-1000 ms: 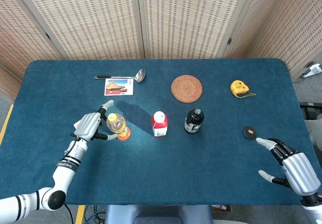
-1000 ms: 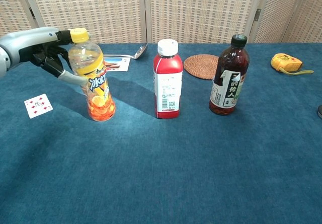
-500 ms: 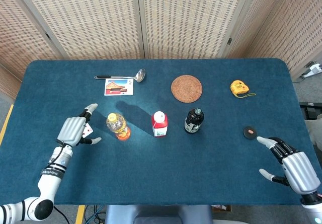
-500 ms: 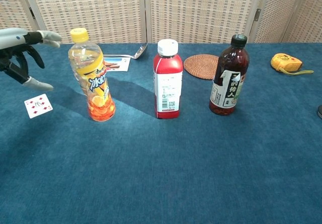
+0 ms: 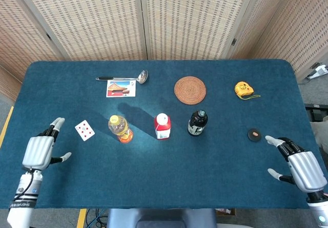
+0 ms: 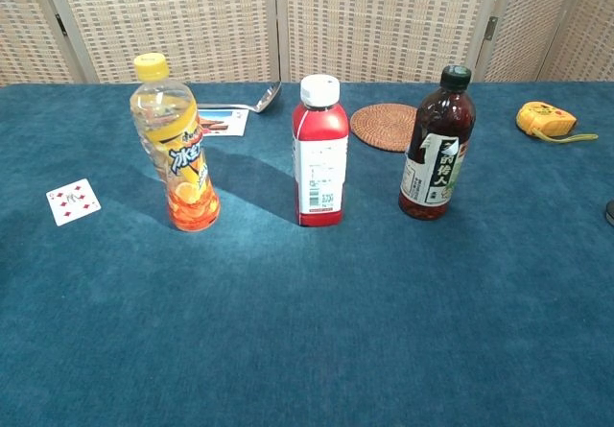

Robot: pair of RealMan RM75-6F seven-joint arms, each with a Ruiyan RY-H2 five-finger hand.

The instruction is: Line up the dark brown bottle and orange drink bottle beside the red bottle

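Since a second ago, the left hand (image 5: 38, 152) has let go of the orange drink bottle (image 6: 176, 143) and pulled back to the near left edge of the blue table (image 5: 164, 182). It now hovers with fingers spread apart, holding nothing, well apart from the bottle, with a playing card (image 5: 84, 130) lying between them. The chest view no longer shows this hand.

Three bottles stand upright in a row across the middle of the table. The orange drink bottle is on the left, the red bottle (image 6: 319, 152) in the middle, and the dark brown bottle (image 6: 437, 144) on the right. None of them touch.

The right hand (image 5: 301, 165) sits at the near right edge, fingers spread and empty, well apart from the dark brown bottle. A small dark disc (image 5: 253, 134) lies between that hand and the bottles.

Behind the row lie a ladle (image 5: 123, 77), a picture card (image 5: 121, 88), a round woven coaster (image 5: 190, 90) and a yellow tape measure (image 5: 244, 89).
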